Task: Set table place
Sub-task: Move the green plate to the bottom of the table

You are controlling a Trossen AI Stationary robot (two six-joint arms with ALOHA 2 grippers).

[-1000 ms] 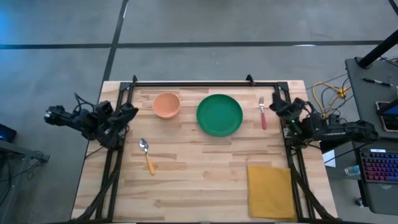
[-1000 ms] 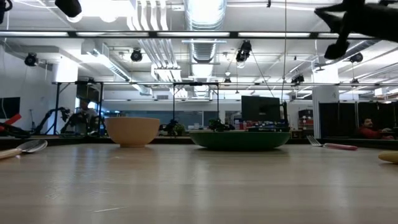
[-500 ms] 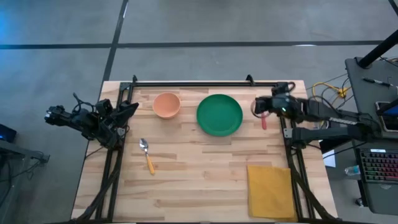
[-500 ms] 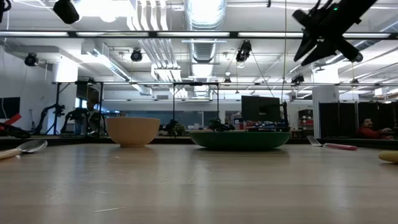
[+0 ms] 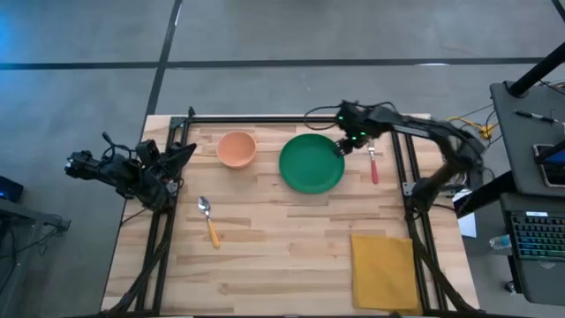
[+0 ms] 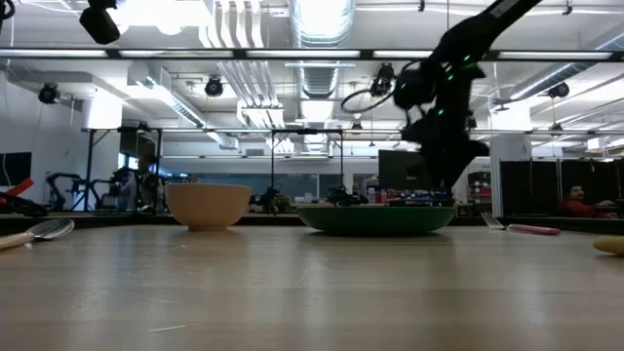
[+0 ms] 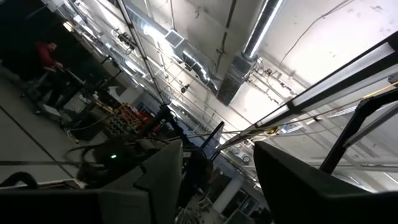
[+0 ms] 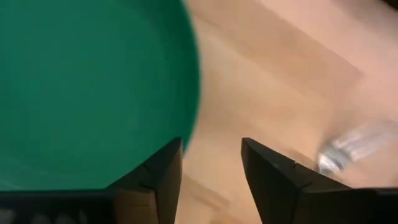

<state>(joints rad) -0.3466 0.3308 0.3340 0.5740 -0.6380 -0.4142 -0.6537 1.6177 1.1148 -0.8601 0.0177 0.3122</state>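
Observation:
The green plate (image 5: 311, 162) lies flat at the table's far middle. Left of it stands the peach bowl (image 5: 236, 148), and right of it lies the red-handled fork (image 5: 372, 162). The orange-handled spoon (image 5: 209, 221) lies on the left, and the yellow napkin (image 5: 383, 269) lies flat at the near right corner. My right gripper (image 5: 342, 147) hangs open just above the plate's right rim (image 8: 186, 93), pointing down, with bare wood between its fingers. My left gripper (image 5: 184, 155) waits open at the table's left edge, pointing up at the ceiling.
A black metal frame (image 5: 282, 118) runs along the table's far edge and down both sides. Bare planks lie in the near middle, between spoon and napkin. A desk with a keyboard (image 5: 538, 238) stands right of the table. In the low view a person (image 6: 577, 203) sits far off in the room.
My right gripper has swung from the table's right edge, past the fork, toward the plate's right rim. It has come down from high above the table and tipped over so that it points down. Nothing on the table has moved.

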